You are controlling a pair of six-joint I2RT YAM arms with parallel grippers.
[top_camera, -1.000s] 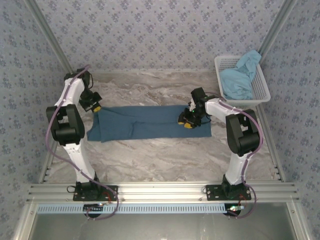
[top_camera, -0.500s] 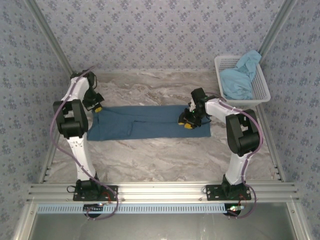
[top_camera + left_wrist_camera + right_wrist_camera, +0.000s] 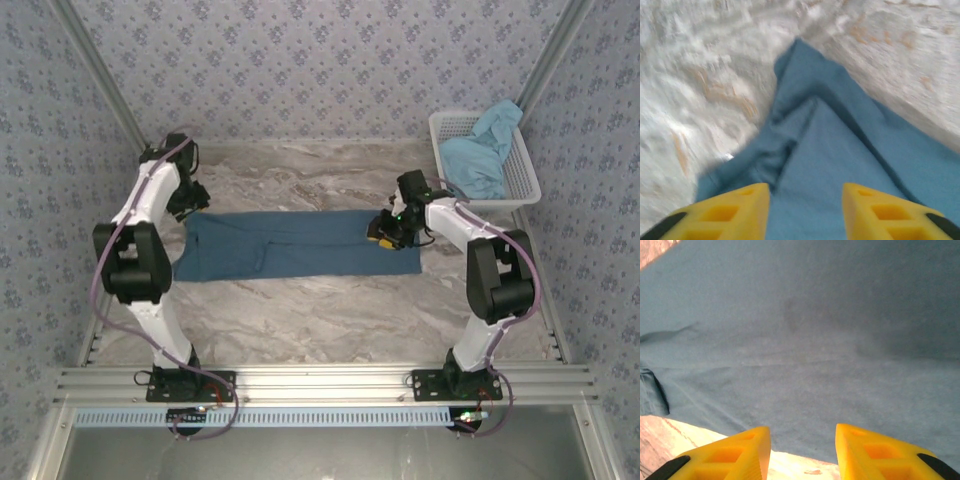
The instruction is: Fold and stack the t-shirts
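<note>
Overhead view: the dark teal-blue t-shirt (image 3: 300, 245) lies flat on the marble-patterned table (image 3: 320, 315), folded into a long band that runs left to right between the 2 arms. The left gripper (image 3: 188, 207) sits at the band's far-left corner, and the right gripper (image 3: 384, 231) is over the band near its right end, about midway between the far and near edges. The light sky-blue t-shirt (image 3: 478, 160) lies crumpled in the white mesh basket (image 3: 527, 185) at the table's far-right corner, with part of it rising above the rim. Left wrist view (blurred): the left gripper (image 3: 805, 200) has its 2 yellow fingers (image 3: 740, 210) parted with nothing between them; beyond them the dark teal-blue t-shirt (image 3: 840, 165) shows overlapping folded layers tapering to a corner on the bare table. Right wrist view: the right gripper (image 3: 802, 442) likewise has its jaws parted and grips nothing, while the dark teal-blue t-shirt (image 3: 805, 340) spreads smooth ahead of the fingers and a strip of table shows at its near edge.
</note>
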